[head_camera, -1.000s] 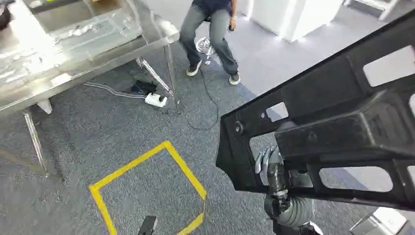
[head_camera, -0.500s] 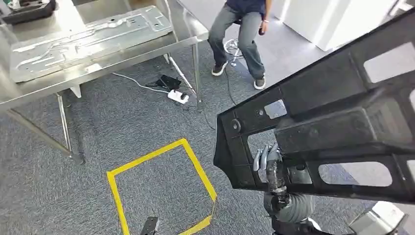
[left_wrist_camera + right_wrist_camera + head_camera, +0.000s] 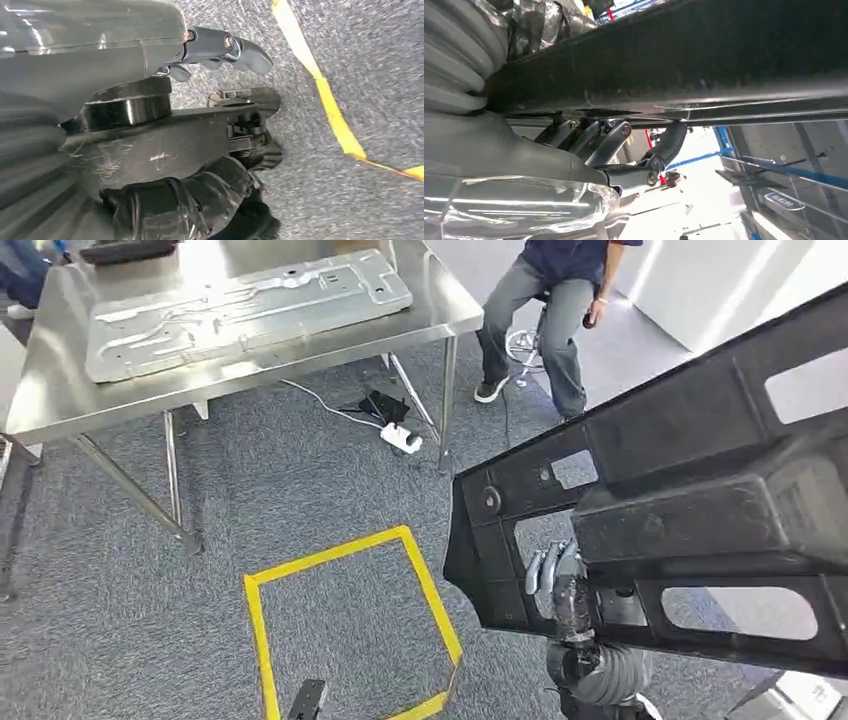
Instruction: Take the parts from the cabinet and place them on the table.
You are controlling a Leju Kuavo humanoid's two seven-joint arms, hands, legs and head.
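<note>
Grey carpet is being looked down on in the head view; a large black part, a frame with cut-out openings, is being carried above it on the robot's right side, filling that half of the view; it is being held from beneath by the right hand, whose fingers are being pressed against the part's underside in the right wrist view, with the thumb curled toward it. The left hand is being held over the carpet, its fingers apart, with nothing seen in it. A square of yellow tape is lying on the carpet just left of the part's lower corner; beyond it a steel table is standing, a long silver panel lying flat on its top; a white power strip is lying beneath the table's near corner; a person is seated just past that corner.
</note>
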